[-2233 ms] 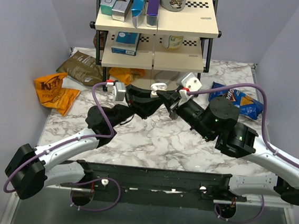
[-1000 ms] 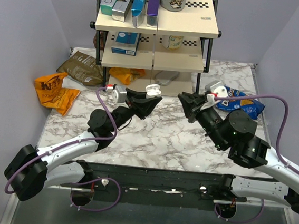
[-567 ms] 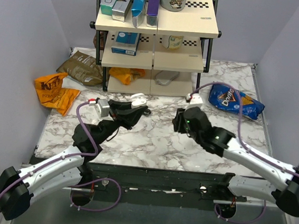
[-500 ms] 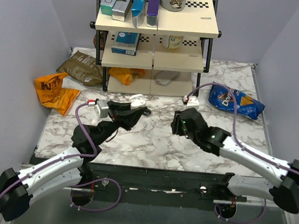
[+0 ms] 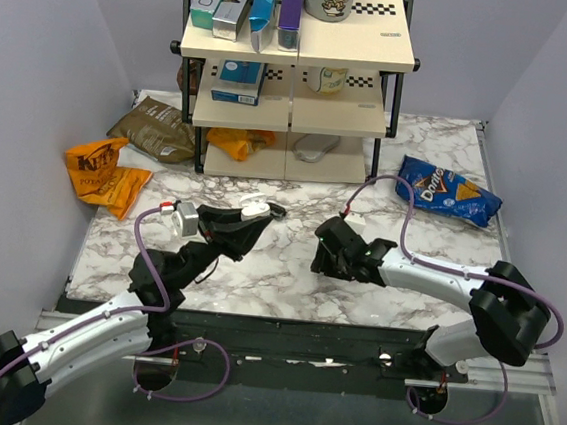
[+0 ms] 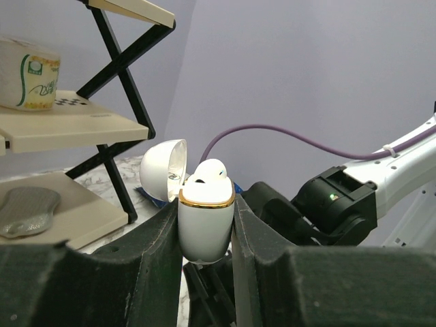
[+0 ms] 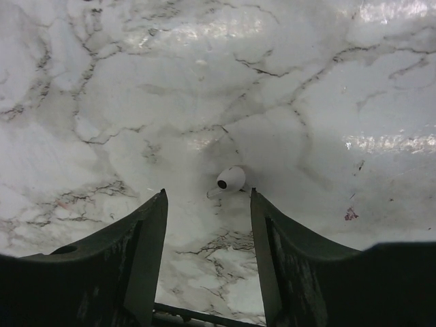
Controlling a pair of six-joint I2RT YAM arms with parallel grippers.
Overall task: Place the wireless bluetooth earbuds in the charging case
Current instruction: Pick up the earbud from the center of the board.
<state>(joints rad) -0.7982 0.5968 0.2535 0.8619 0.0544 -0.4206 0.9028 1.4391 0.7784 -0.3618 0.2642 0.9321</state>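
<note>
**Top view.** Left claw (image 5: 256,214) is clamped on one small white case (image 5: 254,207), held above the marble tabletop (image 5: 277,277), left of centre. Right claw (image 5: 321,259) is low at the tabletop, right of centre; its opening cannot be told from here. Four snack bags seen clearly: blue bag (image 5: 444,191) marked "Doritos"; orange bag (image 5: 102,170) near the left wall, print not legible; brown bag (image 5: 156,130); second orange bag (image 5: 238,141) under the shelf rack (image 5: 364,55).

**Left wrist view.** The case is a glossy white egg shape with a gold rim, upright, pinched on both sides by the two fingers (image 6: 160,238). Its lid (image 6: 163,170) is swung open to the left. One white seated earbud (image 6: 210,170) pokes above the rim. No writing visible on the case.

**Right wrist view.** One white loose earbud (image 7: 231,178) lies on the tabletop, dark spot on its rounded end. The right claw's fingers stand apart, one on each side of it, neither touching it; nothing held.

Count: two earbuds, one case.
</note>
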